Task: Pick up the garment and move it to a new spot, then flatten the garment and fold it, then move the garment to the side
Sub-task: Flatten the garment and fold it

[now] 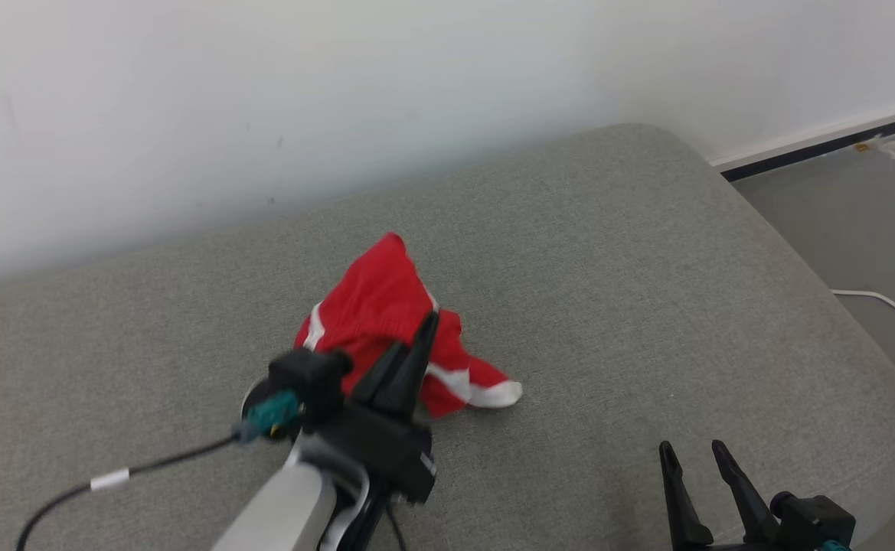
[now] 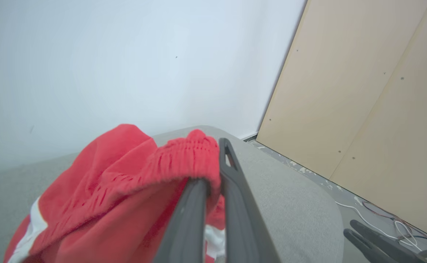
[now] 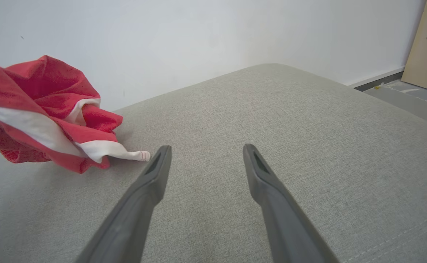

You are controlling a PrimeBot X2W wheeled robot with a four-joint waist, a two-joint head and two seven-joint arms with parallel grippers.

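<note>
The garment [image 1: 386, 321] is a pair of red shorts with white stripes, bunched in a heap near the middle of the grey cushion [image 1: 608, 268]. My left gripper [image 1: 426, 325] is shut on the garment, its fingers pinching the ribbed red waistband [image 2: 184, 157] in the left wrist view. Part of the cloth is raised off the cushion; a white-edged corner [image 1: 501, 394] trails on the surface. My right gripper [image 1: 692, 455] stands open at the lower right, apart from the garment [image 3: 45, 113], with bare cushion between its fingers [image 3: 155, 171].
A white wall runs behind the cushion. Its rounded right edge drops to a grey floor with a white cable [image 1: 883, 302]. A beige panel [image 2: 363, 91] stands beyond the cushion's far end. A black cable [image 1: 110, 478] trails from my left wrist.
</note>
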